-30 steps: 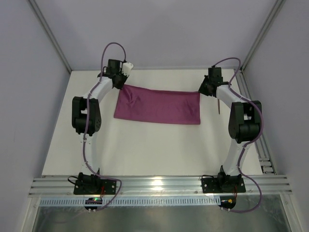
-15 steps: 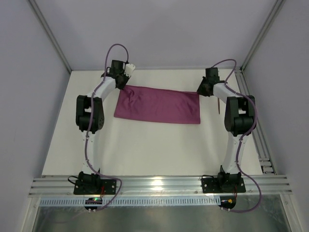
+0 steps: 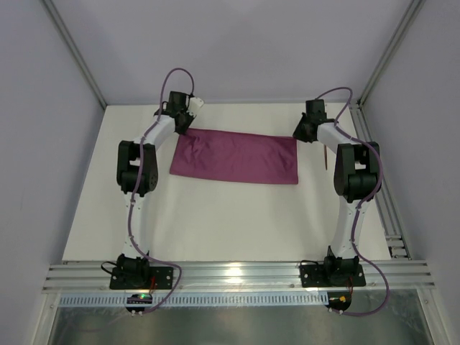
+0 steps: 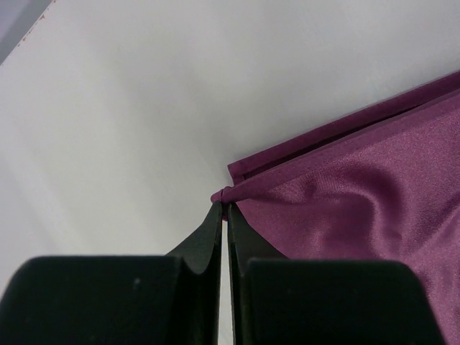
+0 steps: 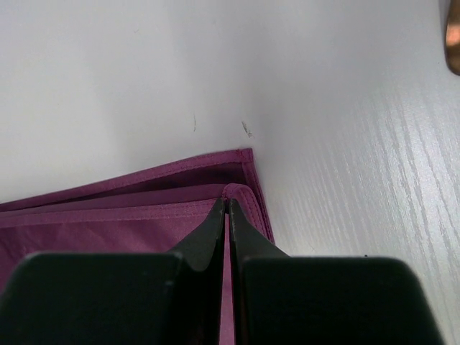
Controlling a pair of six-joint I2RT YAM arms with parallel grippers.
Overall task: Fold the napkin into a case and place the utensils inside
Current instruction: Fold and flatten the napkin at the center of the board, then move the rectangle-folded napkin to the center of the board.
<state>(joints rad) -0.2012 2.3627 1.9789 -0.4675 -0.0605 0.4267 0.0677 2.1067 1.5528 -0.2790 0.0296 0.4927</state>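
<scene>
Maroon napkin (image 3: 236, 157) far corners clamped; utensil (image 3: 325, 157) rightward.

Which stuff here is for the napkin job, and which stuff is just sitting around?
For the job: purple napkin, folded over; left claw and right claw, each pinching a far corner of it; one copper utensil lying to its right.

Just there: white table; metal rail along the near edge.
</scene>
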